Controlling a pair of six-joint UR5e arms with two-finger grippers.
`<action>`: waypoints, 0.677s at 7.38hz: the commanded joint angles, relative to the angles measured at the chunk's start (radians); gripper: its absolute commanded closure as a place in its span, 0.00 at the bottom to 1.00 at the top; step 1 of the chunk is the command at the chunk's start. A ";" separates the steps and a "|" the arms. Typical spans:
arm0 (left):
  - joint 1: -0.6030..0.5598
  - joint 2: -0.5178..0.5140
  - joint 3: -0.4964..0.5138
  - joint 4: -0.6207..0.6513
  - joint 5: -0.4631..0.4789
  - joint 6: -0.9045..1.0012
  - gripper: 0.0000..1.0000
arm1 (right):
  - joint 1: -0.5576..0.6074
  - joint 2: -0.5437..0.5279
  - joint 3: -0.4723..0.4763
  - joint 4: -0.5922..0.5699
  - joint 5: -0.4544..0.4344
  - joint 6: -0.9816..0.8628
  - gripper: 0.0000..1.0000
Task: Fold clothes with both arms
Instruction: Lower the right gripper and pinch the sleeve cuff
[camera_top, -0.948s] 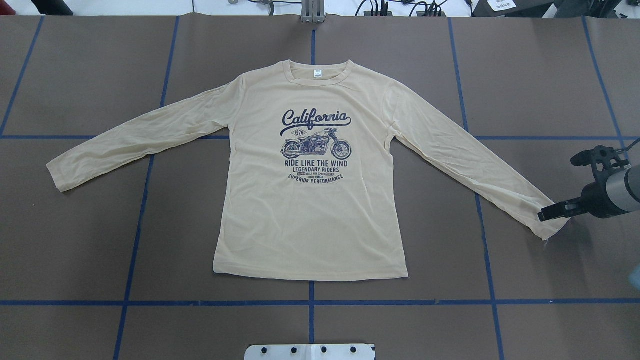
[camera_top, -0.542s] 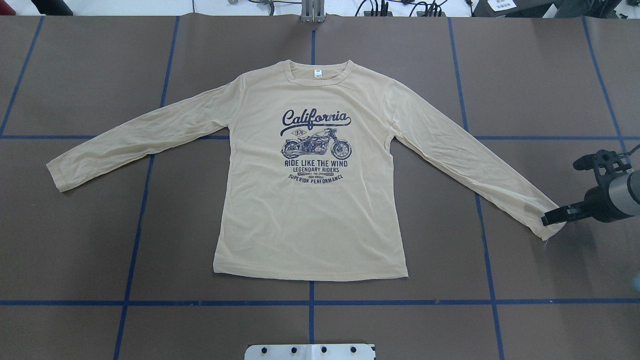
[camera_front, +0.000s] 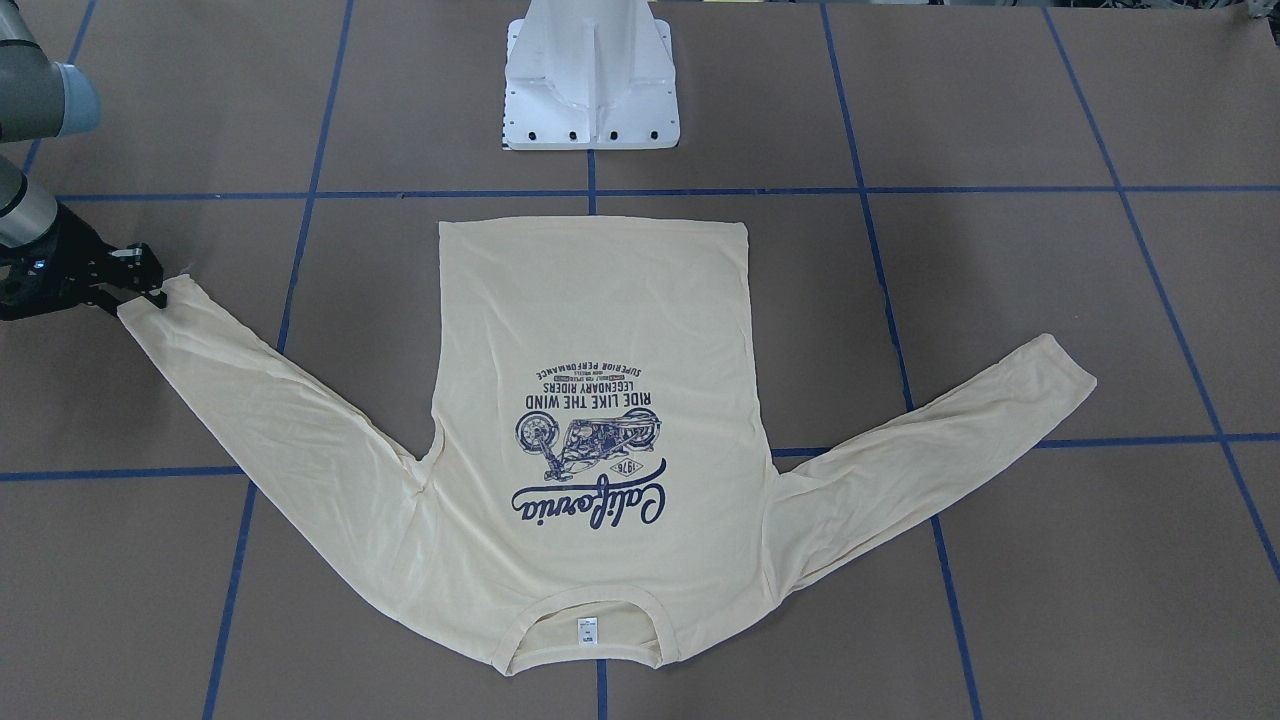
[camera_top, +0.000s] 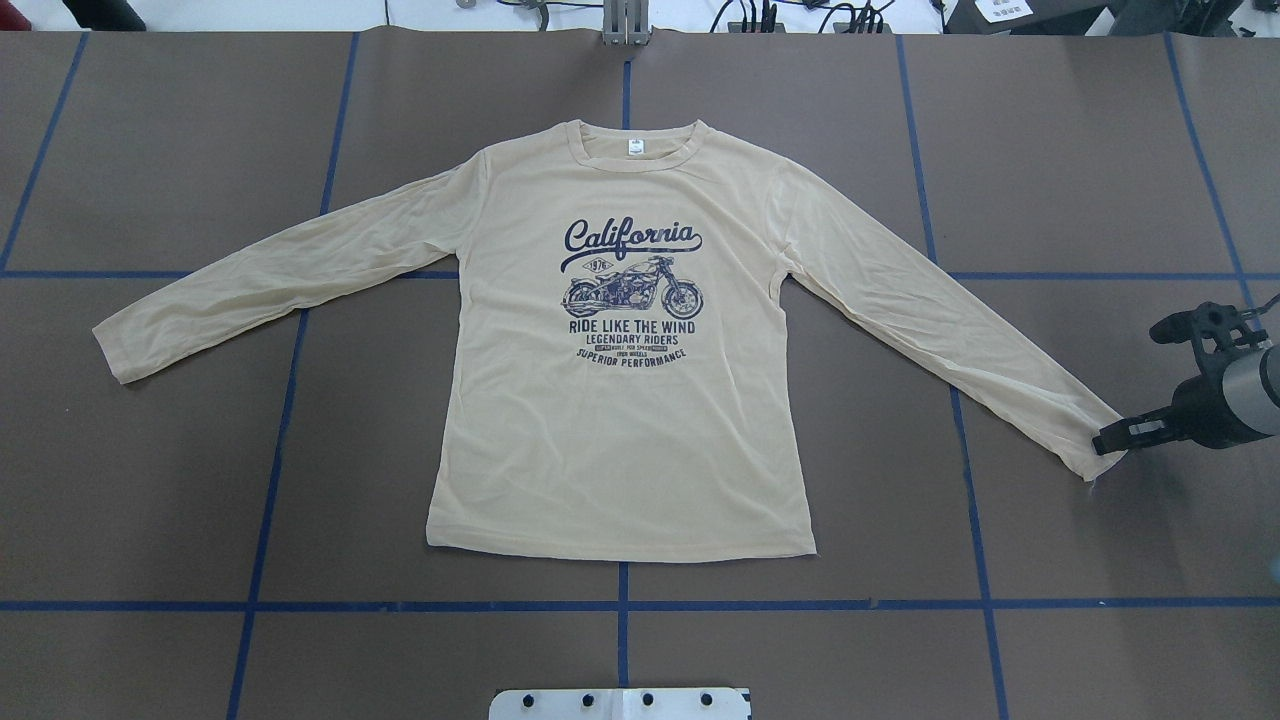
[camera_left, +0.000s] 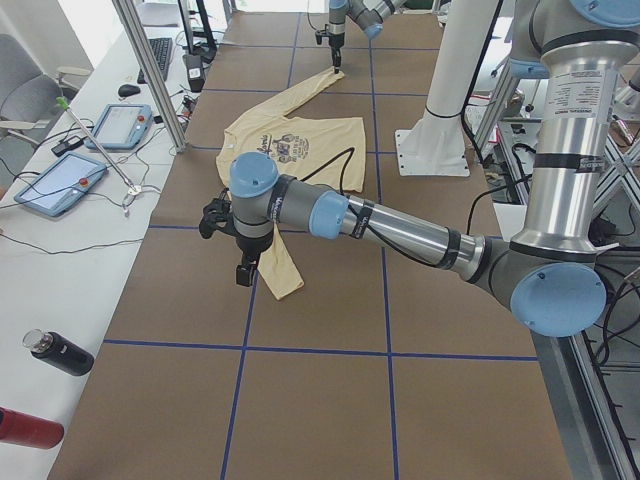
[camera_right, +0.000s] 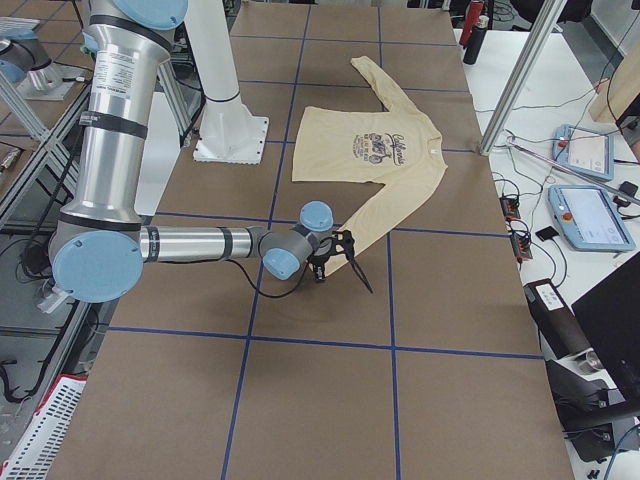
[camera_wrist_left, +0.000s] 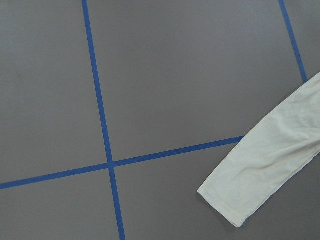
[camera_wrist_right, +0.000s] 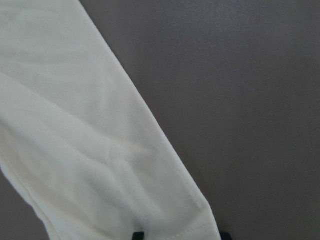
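Right wrist-mounted view: our right gripper (camera_wrist_right: 181, 235) is half open and closing, straddling the T-shirt (camera_top: 620, 450) at its cuff (camera_wrist_right: 170, 217), wrist low and pointing down. Beyond it the shirt lies flat. Our left gripper (camera_left: 244, 272) points down by the far cuff (camera_left: 285, 287); its spread we cannot tell.

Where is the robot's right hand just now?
In the overhead view, the right hand is at the far right, its tips at the cuff of the T-shirt sleeve that reaches out to that side.

I read on the T-shirt (camera_top: 620, 450), in the navy chest print (camera_top: 632, 300): "California", "RIDE LIKE THE WIND", "LEGENDARY RIDERS", "SUPERIOR PERFORMANCE". The white neck label (camera_top: 636, 148) is too small to read.
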 joint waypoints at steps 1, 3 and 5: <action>0.000 -0.001 0.002 0.000 -0.001 0.000 0.00 | 0.001 0.004 0.030 -0.001 0.060 0.000 1.00; 0.000 -0.001 0.007 -0.002 -0.001 -0.002 0.00 | 0.045 0.010 0.036 -0.001 0.110 0.000 1.00; 0.002 -0.003 0.009 0.000 -0.028 -0.002 0.00 | 0.047 0.015 0.038 -0.001 0.104 0.003 1.00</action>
